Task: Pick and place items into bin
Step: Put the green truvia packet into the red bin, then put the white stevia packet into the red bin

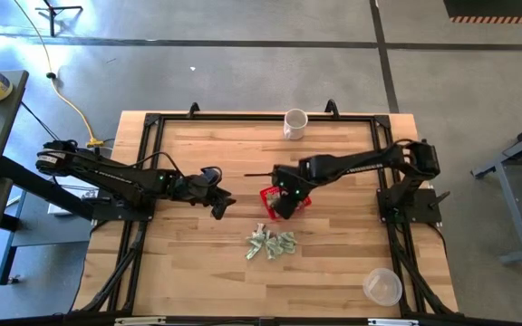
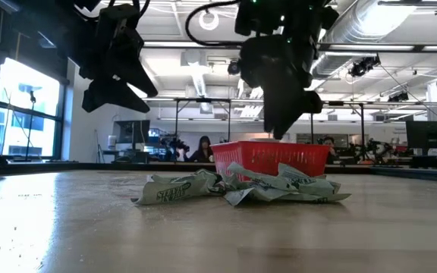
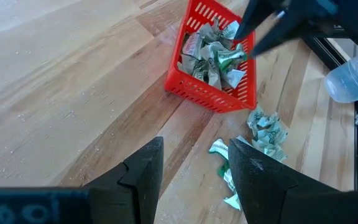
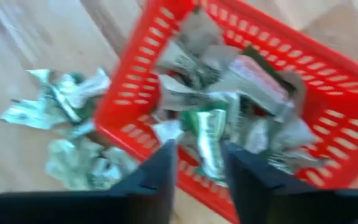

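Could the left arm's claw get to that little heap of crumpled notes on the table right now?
Probably yes: the left claw hangs open above bare wood beside the heap of notes, nothing between.

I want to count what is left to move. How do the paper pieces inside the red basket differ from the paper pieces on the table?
The pieces in the red basket are heaped within its walls; the loose pieces lie spread on the bare wooden table, in front of the basket. The right gripper hangs over the basket heap, jaws apart; the left gripper is off to the side of both. Both groups are crumpled green-and-white paper.
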Action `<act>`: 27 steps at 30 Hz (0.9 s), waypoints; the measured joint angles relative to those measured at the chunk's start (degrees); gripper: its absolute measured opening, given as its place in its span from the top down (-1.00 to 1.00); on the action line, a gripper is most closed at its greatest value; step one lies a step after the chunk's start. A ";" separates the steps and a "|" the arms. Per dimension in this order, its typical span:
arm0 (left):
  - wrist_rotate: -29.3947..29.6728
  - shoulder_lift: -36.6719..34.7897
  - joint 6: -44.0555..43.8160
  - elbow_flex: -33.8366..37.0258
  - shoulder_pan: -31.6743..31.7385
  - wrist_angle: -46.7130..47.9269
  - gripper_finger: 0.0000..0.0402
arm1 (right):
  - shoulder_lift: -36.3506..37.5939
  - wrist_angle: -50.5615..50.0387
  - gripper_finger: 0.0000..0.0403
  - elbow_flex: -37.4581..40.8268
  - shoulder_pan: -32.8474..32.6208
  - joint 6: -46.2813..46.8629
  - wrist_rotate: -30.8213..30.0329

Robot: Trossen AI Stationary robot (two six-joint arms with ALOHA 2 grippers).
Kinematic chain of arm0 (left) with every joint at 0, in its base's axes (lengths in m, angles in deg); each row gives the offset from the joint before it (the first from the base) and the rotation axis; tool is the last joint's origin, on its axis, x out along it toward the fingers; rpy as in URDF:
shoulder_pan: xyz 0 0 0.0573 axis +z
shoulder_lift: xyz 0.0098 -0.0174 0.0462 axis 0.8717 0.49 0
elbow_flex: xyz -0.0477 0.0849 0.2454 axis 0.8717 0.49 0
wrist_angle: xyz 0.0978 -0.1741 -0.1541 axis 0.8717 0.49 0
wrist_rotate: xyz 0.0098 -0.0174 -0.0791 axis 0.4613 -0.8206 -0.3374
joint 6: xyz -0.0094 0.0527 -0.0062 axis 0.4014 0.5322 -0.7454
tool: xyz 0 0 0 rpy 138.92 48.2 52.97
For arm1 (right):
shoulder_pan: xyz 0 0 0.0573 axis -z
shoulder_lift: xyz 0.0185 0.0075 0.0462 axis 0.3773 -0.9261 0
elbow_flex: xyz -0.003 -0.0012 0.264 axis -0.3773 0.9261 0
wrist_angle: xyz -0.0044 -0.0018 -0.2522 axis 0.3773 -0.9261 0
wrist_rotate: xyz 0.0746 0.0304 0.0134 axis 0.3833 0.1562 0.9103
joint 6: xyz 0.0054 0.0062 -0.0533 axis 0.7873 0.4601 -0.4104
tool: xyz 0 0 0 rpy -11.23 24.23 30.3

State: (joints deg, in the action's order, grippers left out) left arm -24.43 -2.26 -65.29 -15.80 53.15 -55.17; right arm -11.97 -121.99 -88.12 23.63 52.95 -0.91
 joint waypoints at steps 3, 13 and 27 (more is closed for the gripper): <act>-0.01 -0.02 0.00 0.00 0.00 0.01 -0.06 | 0.00 0.91 -0.01 0.00 -1.47 3.62 0.36; -0.04 0.01 0.00 0.00 0.00 0.01 -0.06 | -0.37 6.98 -0.52 -0.02 -14.37 -11.29 -4.47; 0.90 0.03 -0.96 0.05 0.00 -1.17 -0.07 | -1.14 3.72 -0.50 0.00 -27.50 -9.83 -10.62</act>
State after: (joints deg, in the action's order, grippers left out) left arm -23.52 -2.23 -66.25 -15.75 53.15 -56.34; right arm -13.10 -118.26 -88.12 -3.88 43.12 -11.53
